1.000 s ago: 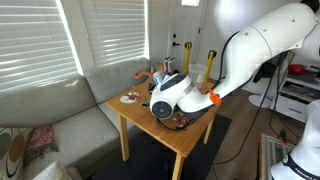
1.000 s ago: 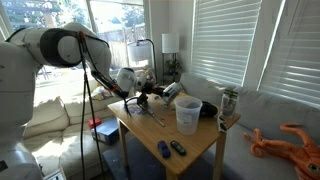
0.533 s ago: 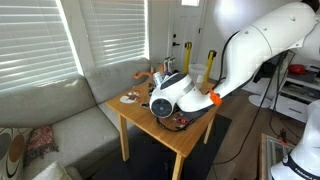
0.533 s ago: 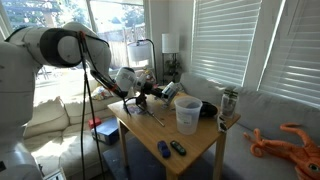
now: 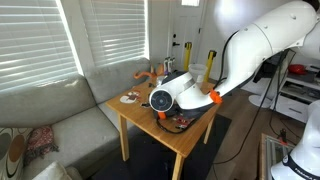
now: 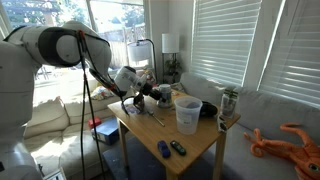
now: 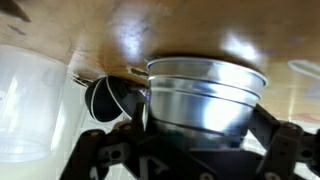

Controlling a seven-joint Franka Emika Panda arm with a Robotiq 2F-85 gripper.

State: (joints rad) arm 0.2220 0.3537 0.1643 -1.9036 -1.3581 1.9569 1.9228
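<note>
Gripper (image 7: 195, 150) has its jaws spread wide, one dark finger at 8 o'clock and the other at 4 o'clock of a metal bowl (image 7: 205, 95) in the wrist view. The bowl sits between them; whether either finger presses on its wall cannot be told. It stands upside down on the wooden tabletop (image 7: 110, 30), its shiny rim facing down.

At 9 o'clock of the bowl, just beside it, lies a small black scoop (image 7: 108, 98). Farther out in the same direction stands a clear plastic cup (image 7: 30, 100).

In an exterior view the gripper (image 6: 152, 97) hangs low over the tabletop's far corner, with the clear plastic cup (image 6: 187, 113) at its 4 o'clock. Two small things (image 6: 163, 150) lie near the front edge, and a jar (image 6: 229, 103) stands at the cup's 2 o'clock.
</note>
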